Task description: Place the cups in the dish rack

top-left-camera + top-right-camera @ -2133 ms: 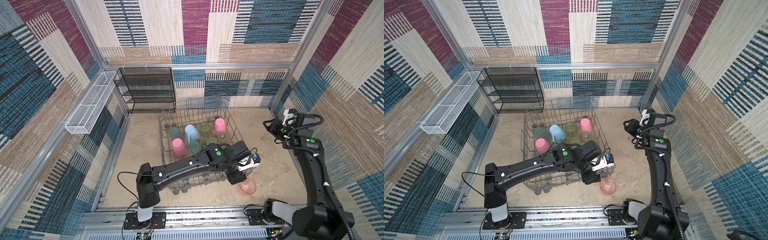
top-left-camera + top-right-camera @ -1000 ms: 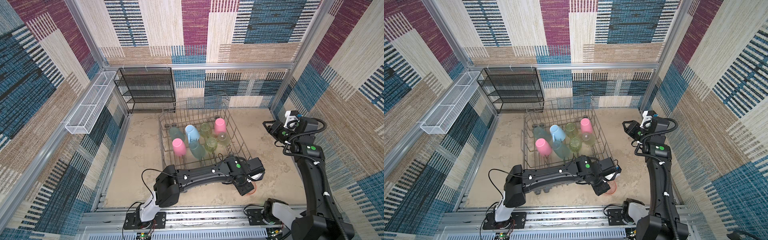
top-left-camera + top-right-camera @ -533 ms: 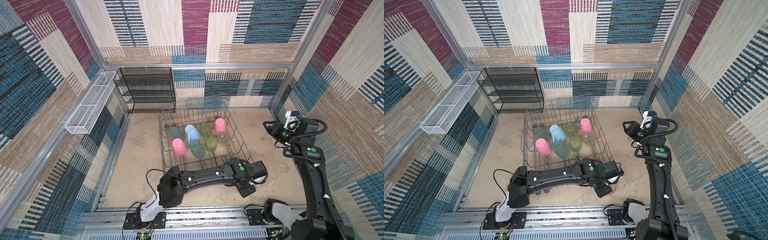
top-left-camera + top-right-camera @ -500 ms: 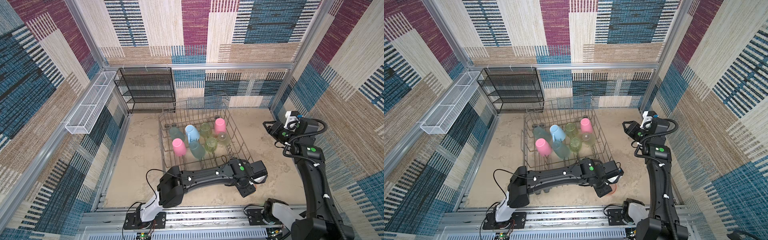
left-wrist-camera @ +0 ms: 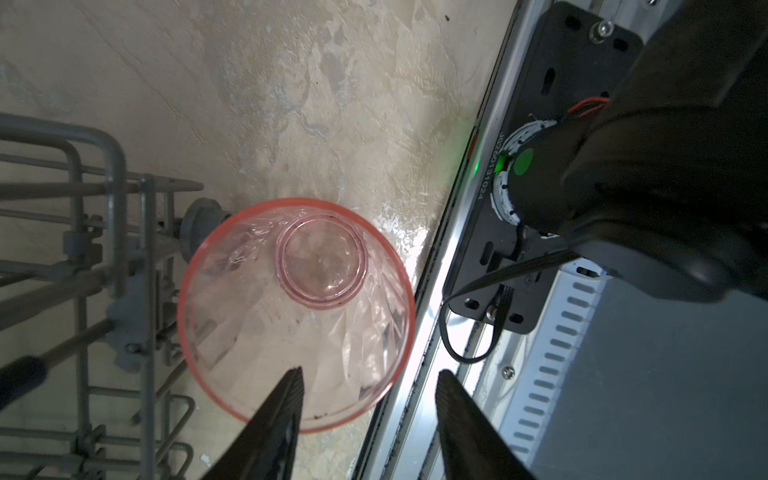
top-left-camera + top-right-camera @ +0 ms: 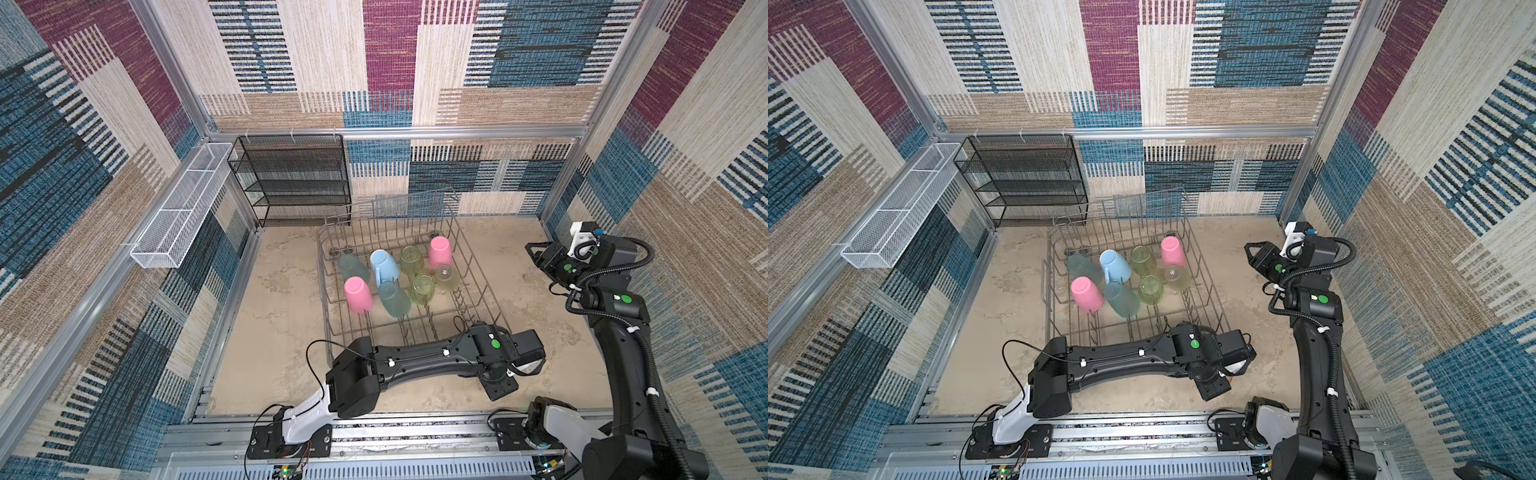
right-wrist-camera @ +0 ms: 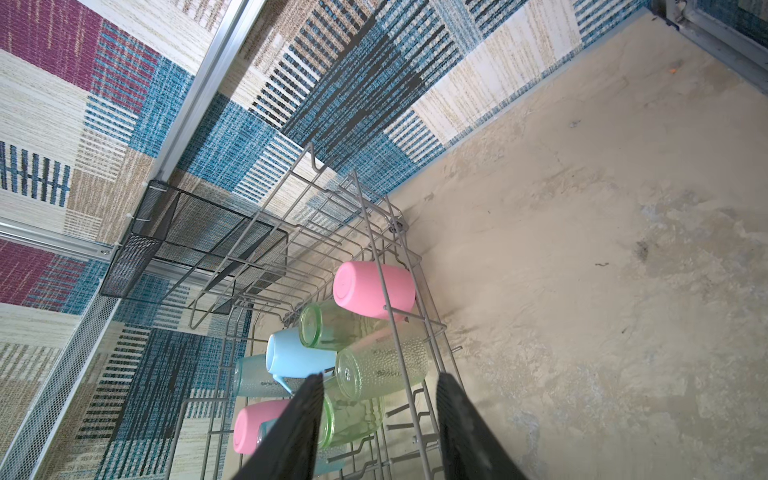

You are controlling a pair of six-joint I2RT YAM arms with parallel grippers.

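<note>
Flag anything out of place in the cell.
One pink-orange cup stands mouth-up on the table beside the dish rack, outside it; the other cups in view are all in the rack. The open left gripper straddles its rim.

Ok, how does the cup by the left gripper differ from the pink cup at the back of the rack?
The cup by the left gripper is see-through pinkish-orange with facets; the back pink cup is solid and smooth. The gripper's cup stands mouth up outside the rack; the back pink cup sits base up inside it. Both are handleless.
</note>
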